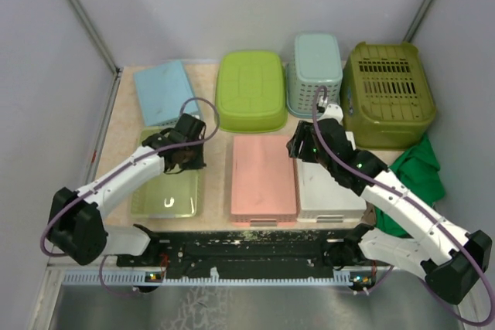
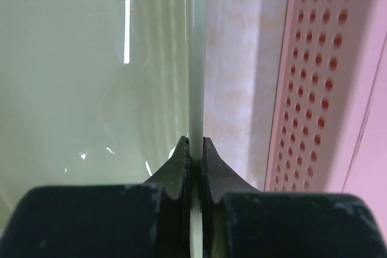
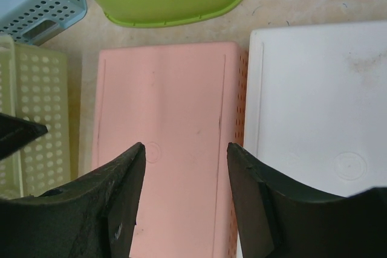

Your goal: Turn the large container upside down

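On the table (image 1: 213, 75), the pale green container (image 1: 166, 197) sits upright at the front left, just beside the overturned pink basket (image 1: 263, 179). An overturned white bin (image 1: 329, 195) lies on the basket's other side. The left tool (image 2: 195, 146) is clenched on the container's wall that faces the basket. The right tool (image 3: 186, 149) hangs released above the basket.

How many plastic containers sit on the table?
7. Back row: blue tub, lime tub, teal basket, olive basket. Front row: yellow-green basket, pink basket, white basket. Others may be hidden.
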Action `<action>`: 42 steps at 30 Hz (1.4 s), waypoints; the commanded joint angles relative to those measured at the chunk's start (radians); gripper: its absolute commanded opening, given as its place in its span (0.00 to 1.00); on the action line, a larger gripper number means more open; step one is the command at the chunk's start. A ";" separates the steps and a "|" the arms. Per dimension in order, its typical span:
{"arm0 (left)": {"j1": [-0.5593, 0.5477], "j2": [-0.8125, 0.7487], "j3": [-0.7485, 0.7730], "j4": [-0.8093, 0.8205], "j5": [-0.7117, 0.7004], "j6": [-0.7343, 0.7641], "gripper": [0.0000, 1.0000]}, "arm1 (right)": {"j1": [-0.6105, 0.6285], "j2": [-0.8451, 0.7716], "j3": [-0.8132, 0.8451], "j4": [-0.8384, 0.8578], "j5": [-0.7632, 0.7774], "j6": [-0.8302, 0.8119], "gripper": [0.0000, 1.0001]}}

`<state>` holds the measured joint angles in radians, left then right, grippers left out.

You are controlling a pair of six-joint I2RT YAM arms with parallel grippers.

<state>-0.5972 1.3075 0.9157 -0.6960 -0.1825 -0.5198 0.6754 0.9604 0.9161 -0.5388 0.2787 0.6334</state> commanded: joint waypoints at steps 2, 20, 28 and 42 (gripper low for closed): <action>0.187 0.072 0.083 0.139 0.048 0.117 0.00 | -0.007 0.028 0.031 0.052 -0.014 0.007 0.56; 0.427 0.074 0.251 0.073 0.565 0.272 0.00 | -0.006 0.056 0.043 0.057 -0.007 0.005 0.56; 0.457 -0.021 0.268 -0.001 0.862 0.188 0.00 | -0.007 0.067 0.062 0.063 0.003 -0.012 0.56; 0.595 -0.095 -0.033 0.478 1.452 -0.239 0.00 | -0.007 0.026 0.044 0.048 0.011 -0.017 0.56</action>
<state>-0.0414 1.2404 0.9287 -0.3916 1.0973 -0.6388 0.6754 1.0176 0.9241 -0.5171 0.2737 0.6285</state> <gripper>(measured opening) 0.047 0.564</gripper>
